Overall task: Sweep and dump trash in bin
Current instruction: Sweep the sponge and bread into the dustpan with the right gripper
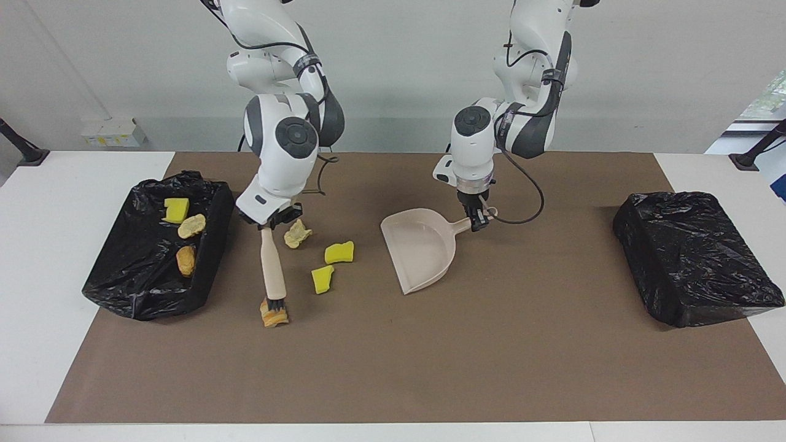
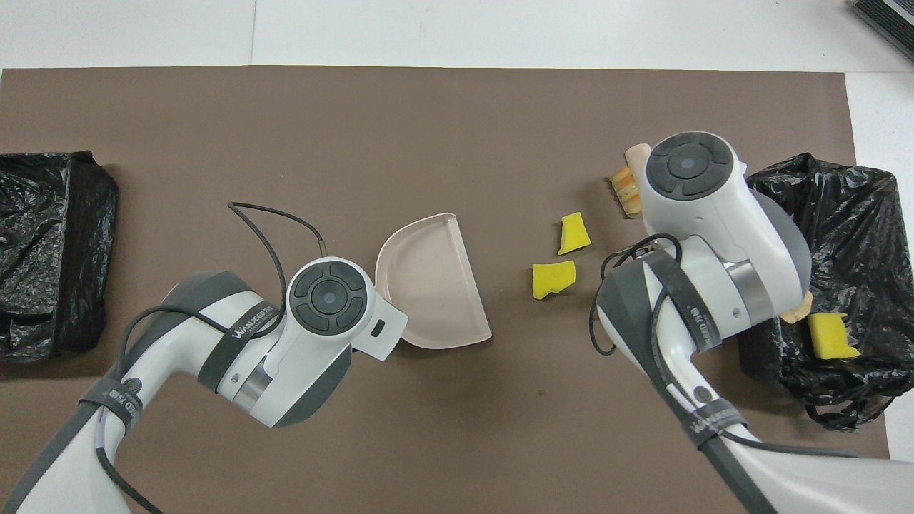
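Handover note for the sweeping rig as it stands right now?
Right gripper: shut on the beige brush, which has orange-brown bristles.
Left gripper: shut on the handle of the beige plastic dustpan, which is empty.
Done: three pieces lie in the open black-lined bin at the right arm's end.
Left: three on the brown mat, namely a beige lump and two yellow sponge pieces.
The second black-bagged bin is unused.

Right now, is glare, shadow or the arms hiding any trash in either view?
Facing view: even light, soft shadows, sheen only on the black plastic-lined bin; all trash shows. Overhead view: the right arm covers the beige crumbly lump and the orange-brown lump in the bin.
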Robot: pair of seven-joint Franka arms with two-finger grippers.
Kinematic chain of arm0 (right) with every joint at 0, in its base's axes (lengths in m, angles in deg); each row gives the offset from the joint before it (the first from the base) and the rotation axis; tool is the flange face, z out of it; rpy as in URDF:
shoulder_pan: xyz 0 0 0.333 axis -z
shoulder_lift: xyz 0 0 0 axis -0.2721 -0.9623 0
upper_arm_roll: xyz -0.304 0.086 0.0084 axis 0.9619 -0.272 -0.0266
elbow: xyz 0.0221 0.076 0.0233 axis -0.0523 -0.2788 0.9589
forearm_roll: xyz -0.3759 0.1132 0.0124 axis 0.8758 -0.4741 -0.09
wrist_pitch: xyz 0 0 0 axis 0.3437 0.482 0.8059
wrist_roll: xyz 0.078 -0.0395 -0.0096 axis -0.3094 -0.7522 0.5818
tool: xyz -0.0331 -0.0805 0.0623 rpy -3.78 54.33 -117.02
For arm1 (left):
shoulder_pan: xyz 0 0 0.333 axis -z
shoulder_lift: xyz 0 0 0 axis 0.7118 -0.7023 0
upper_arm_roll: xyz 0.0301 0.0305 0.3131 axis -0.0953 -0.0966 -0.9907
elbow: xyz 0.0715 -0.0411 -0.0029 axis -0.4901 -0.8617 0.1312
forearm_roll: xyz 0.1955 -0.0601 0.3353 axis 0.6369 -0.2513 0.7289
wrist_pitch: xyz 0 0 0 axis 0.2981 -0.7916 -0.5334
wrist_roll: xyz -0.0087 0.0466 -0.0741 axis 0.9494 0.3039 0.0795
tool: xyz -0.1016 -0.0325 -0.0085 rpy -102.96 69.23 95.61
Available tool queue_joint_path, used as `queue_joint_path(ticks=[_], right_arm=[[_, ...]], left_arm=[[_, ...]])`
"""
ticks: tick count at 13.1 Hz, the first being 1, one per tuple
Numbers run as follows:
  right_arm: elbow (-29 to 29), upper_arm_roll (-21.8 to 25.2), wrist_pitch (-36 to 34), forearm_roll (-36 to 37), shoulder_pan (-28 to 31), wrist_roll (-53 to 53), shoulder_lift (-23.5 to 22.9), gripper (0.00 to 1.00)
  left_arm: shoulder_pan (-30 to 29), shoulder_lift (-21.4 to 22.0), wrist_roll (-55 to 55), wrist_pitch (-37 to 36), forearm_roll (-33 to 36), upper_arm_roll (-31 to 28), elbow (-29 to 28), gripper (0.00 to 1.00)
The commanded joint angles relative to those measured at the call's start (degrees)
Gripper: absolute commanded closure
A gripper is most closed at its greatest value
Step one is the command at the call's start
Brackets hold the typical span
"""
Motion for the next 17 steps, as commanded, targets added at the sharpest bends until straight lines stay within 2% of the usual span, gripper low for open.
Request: queue_joint_path(ticks=[1, 4, 6, 9, 12, 17], right_arm=[[-0.5, -0.3, 5.2, 4.8, 2.7, -2.2, -3.1, 1.0], [-2.2, -0.4, 8.5, 5.2, 2.8, -0.1, -5.3, 1.0], [-4.3, -1.2, 7.6, 3.6, 1.8, 0.6, -4.2, 1.0], [-7.1, -1.4, 6.5, -4.6, -1.8, 2.2, -2.5, 1.0], [-7.4, -1.4, 5.3, -11.6, -4.0, 10.2, -2.4, 1.0], [-8.3, -1.4, 5.7, -21.0, -11.2, 21.3, -2.8, 1.0]], left_arm=[[-0.3, 1.1, -0.3, 0.8, 0.3, 0.1, -1.9, 1.0], [-0.5, 1.1, -0.1, 0.8, 0.3, 0.1, -1.9, 1.0], [-0.6, 1.1, -0.1, 0.8, 0.3, 0.0, -1.9, 1.0], [-0.6, 1.2, -0.1, 0.4, 0.3, 0.0, -2.0, 1.0], [-0.6, 1.3, -0.1, -0.5, 0.3, 0.0, -2.1, 1.0], [-0.6, 1.3, -0.1, -0.6, 0.3, 0.0, -2.2, 1.0]])
